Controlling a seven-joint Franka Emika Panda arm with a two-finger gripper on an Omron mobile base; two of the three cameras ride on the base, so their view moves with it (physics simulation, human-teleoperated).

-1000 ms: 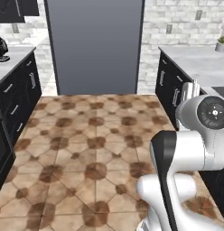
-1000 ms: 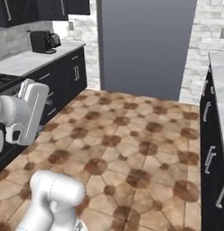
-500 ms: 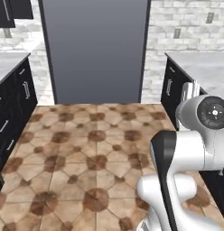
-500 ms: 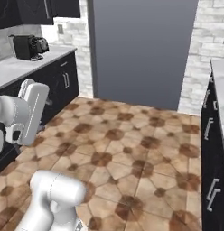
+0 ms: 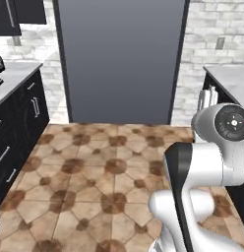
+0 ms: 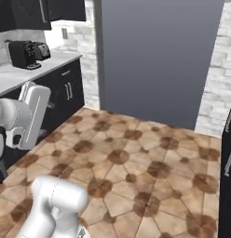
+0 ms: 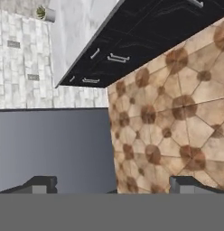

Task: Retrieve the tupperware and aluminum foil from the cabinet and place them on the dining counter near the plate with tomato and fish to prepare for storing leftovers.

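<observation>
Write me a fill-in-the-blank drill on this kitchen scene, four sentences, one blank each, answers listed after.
1. The floor is covered in brown and tan ____.
2. A black coffee machine stands on the ____ beside the drawers.
3. In the hand view, the tool holds ____ between its fingertips.
4. A small potted plant sits at the far end of a ____ worktop.

Missing words: tiles; worktop; nothing; marble

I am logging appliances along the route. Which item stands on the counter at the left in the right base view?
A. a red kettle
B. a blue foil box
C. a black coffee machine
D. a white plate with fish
C: a black coffee machine sits on the grey counter above the black drawers.
</observation>
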